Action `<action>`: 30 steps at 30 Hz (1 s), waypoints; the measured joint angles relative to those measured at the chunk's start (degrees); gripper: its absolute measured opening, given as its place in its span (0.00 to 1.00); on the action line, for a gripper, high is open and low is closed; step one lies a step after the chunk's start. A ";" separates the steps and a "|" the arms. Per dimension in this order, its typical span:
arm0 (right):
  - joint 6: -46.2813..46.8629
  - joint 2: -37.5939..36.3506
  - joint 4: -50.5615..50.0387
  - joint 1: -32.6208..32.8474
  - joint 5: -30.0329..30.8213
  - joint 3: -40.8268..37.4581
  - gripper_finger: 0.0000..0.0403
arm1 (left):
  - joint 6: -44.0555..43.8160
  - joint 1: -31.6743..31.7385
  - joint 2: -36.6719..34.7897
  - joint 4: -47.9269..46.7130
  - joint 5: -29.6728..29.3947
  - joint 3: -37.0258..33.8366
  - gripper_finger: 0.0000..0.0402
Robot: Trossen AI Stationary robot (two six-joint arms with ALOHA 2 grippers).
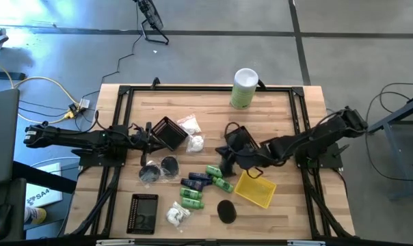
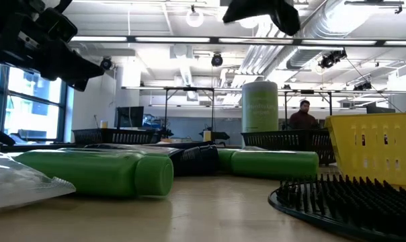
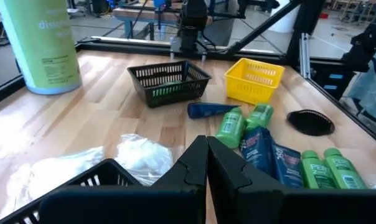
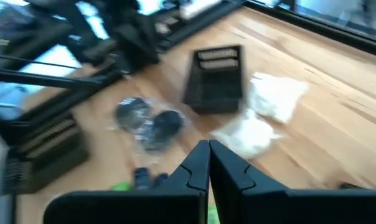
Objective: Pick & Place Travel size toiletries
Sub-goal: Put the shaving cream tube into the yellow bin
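Lying mid-bench, glossy green bottles [image 1: 191, 198] and navy tubes [image 1: 196, 180] cluster beside a yellow mesh basket [image 1: 255, 189]; crinkly white packets [image 1: 191, 126] flank a black basket [image 1: 169, 132]. Left pincer [image 1: 152, 137] and right pincer [image 1: 228, 154] hover shut, empty.

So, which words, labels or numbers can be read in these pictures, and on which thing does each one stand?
"disin": partial word on the tall white-and-green canister, cut off; its smaller lines are too small to read.
"S4": on a white item on the floor left of the table.
Green bottles: white label letters, too blurred to read.
Navy tubes: white print, unreadable.
Canister in the low view: faint print, unreadable.
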 joint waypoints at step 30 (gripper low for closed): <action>20.00 24.00 -41.37 -7.45 -19.76 22.68 0.01 | 2.84 -0.02 -0.01 -0.76 -0.27 0.00 0.00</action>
